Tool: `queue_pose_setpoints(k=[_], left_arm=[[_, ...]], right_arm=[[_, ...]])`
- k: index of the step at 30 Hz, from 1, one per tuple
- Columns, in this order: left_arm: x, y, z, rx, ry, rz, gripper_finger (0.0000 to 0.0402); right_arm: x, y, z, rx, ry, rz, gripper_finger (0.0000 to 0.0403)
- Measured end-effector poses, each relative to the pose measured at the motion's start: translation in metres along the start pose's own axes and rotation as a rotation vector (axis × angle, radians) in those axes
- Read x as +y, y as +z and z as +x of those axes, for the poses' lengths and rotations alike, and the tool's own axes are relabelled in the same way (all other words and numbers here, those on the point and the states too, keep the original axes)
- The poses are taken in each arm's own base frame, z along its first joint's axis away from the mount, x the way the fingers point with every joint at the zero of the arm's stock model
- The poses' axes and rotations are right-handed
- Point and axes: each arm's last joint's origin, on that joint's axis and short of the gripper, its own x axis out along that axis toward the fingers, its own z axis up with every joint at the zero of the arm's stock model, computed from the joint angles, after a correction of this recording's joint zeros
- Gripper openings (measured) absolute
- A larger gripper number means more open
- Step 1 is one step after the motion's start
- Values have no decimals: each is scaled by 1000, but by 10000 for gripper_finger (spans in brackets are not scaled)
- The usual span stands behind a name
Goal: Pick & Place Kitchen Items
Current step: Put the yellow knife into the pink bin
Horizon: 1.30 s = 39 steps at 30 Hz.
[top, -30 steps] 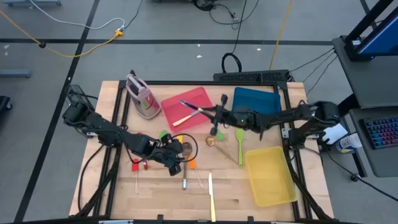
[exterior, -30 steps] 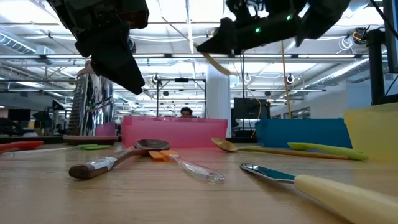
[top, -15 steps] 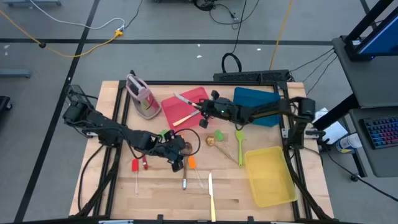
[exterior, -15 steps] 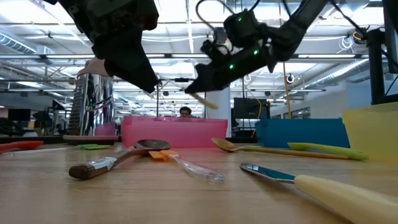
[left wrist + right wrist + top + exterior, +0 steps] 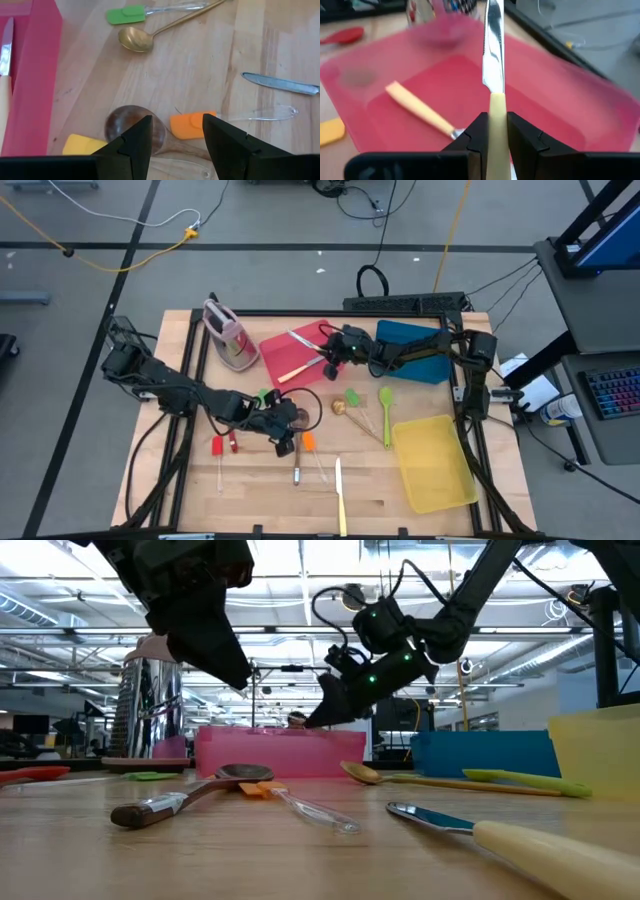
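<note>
My right gripper (image 5: 335,352) is shut on a cream-handled knife (image 5: 492,55) low over the red tray (image 5: 280,355). A second cream-handled knife (image 5: 420,112) lies flat on the tray floor. My left gripper (image 5: 287,423) is open and empty above the table. In the left wrist view its fingers stand over a brown spoon's bowl (image 5: 127,127) and an orange-headed clear spatula (image 5: 192,125). A yellow head (image 5: 82,145) lies beside them. My right gripper pinches the knife's cream handle (image 5: 496,112) between its two fingers. The knife lies along the fingers, and its blade (image 5: 492,45) sticks out ahead of them toward the table's left. The fingers slant down over the red tray. The knife is held above the tray floor.
A pink-grey stand (image 5: 228,335) is at the far left, a blue tray (image 5: 415,348) at the far right and a yellow tray (image 5: 432,463) at the near right. On the wood lie a gold spoon (image 5: 340,407), a green spatula (image 5: 385,410), a knife (image 5: 340,495) and red pieces (image 5: 218,448).
My right gripper has come down with the knife toward the red tray and gone a little toward the table's left edge, staying shut on it. My left gripper has shifted slightly toward the table's right, still open.
</note>
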Motion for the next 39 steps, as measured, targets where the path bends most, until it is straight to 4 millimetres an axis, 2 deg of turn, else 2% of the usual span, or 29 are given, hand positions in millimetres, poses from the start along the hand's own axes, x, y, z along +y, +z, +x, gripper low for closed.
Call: queue_pose_setpoints(k=[19, 28, 39], left_arm=[[0, 0, 0, 2, -2, 0, 179], [0, 0, 0, 2, -2, 0, 179], [0, 0, 0, 2, -1, 0, 179]], right_arm=[[2, -23, -3, 231, 57, -15, 47], [2, -25, -4, 271, 60, -37, 48], [2, -24, -4, 254, 51, -32, 97]])
